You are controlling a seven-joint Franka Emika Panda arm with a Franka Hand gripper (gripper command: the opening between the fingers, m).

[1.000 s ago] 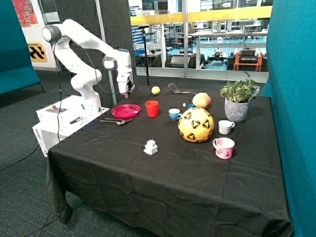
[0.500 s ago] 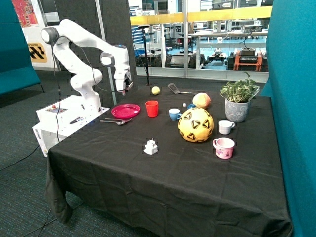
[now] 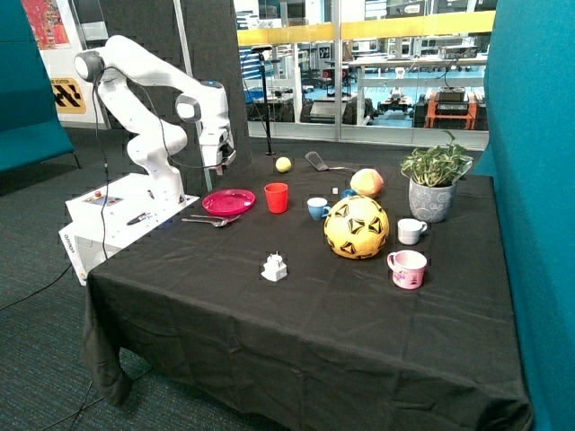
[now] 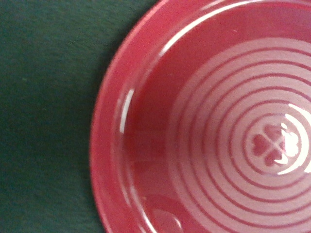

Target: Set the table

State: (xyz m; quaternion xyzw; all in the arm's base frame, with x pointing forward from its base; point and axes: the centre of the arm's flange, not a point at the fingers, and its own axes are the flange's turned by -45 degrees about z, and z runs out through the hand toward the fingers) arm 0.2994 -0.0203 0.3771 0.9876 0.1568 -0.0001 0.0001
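Note:
The table point(image 3: 305, 332) is draped in black cloth. A pink plate point(image 3: 228, 201) lies at its corner nearest the robot base, and it fills the wrist view as a plate point(image 4: 214, 131) with pale rings and a clover mark. Cutlery point(image 3: 208, 221) lies just in front of the plate. A red cup point(image 3: 277, 197) stands beside it, with a small blue cup point(image 3: 317, 208) further along. The gripper point(image 3: 221, 162) hangs in the air above the plate's far edge, touching nothing.
A large yellow ball point(image 3: 357, 227), an orange ball point(image 3: 367, 182), a small yellow ball point(image 3: 283, 164), a spatula point(image 3: 317, 162), a potted plant point(image 3: 434, 187), a white cup point(image 3: 411, 231), a pink mug point(image 3: 407, 268) and a small white object point(image 3: 274, 267) stand on the cloth. The white base box point(image 3: 112, 215) adjoins the table.
The gripper has risen and drawn back toward the robot base, away from the red cup. Nothing on the table has moved.

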